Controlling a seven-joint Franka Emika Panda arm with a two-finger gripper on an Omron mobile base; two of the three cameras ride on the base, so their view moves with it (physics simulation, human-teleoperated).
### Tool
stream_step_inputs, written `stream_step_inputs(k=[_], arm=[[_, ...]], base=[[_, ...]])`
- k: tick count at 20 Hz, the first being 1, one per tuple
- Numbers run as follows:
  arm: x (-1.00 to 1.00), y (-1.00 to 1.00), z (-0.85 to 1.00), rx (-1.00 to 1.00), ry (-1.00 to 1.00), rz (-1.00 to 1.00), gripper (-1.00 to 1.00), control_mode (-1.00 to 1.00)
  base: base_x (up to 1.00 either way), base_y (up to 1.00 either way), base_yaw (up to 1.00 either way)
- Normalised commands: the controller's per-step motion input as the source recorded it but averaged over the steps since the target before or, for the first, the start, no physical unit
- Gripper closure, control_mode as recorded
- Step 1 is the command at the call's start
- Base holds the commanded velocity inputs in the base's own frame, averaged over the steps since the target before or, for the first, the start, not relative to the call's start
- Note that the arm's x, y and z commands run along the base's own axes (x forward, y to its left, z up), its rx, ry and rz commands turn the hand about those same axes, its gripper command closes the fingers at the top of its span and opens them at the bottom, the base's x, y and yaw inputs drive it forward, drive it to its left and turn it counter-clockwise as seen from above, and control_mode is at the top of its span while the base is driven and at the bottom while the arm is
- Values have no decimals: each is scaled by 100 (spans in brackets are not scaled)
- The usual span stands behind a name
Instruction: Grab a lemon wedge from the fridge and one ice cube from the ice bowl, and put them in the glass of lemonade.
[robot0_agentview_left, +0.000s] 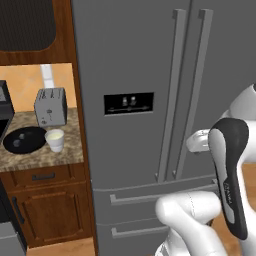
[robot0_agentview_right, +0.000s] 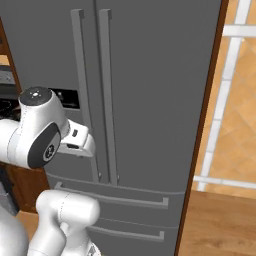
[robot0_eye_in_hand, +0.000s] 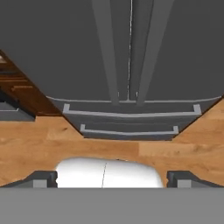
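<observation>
Fridge (robot0_agentview_left: 135, 60) doors stood closed, filling the centre and right of the left base view, with 2 long vertical bar handles (robot0_agentview_left: 182, 95) side by side and a black dispenser panel (robot0_agentview_left: 128, 103) at mid-height on the left door. Below the doors ran 2 drawer fronts, each with a horizontal bar. The gripper (robot0_eye_in_hand: 111, 178) was spread wide and held nothing; in the hand view its 2 dark fingertips (robot0_eye_in_hand: 41, 178) sat far apart at the bottom corners, with the fridge in the upper half of the frame, well apart from them, and the 2 handles centred between them. In the right base view the hand reached toward the lower part of the handles without touching them. At the left of the left base view, on a speckled counter (robot0_agentview_left: 70, 145), the ice bowl (robot0_agentview_left: 25, 139) lay just beside the glass of lemonade (robot0_agentview_left: 55, 139), with a toaster (robot0_agentview_left: 50, 106) behind them.
</observation>
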Motion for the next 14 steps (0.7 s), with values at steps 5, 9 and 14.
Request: stream_step_inputs(k=[5,9,14], arm=[[0,0,0,0,0,0,-100,100],[0,0,0,0,0,0,-100,100],[0,0,0,0,0,0,-100,100]], base=[[-69,-6,0],[-51,0,0],[-41,-1,0]])
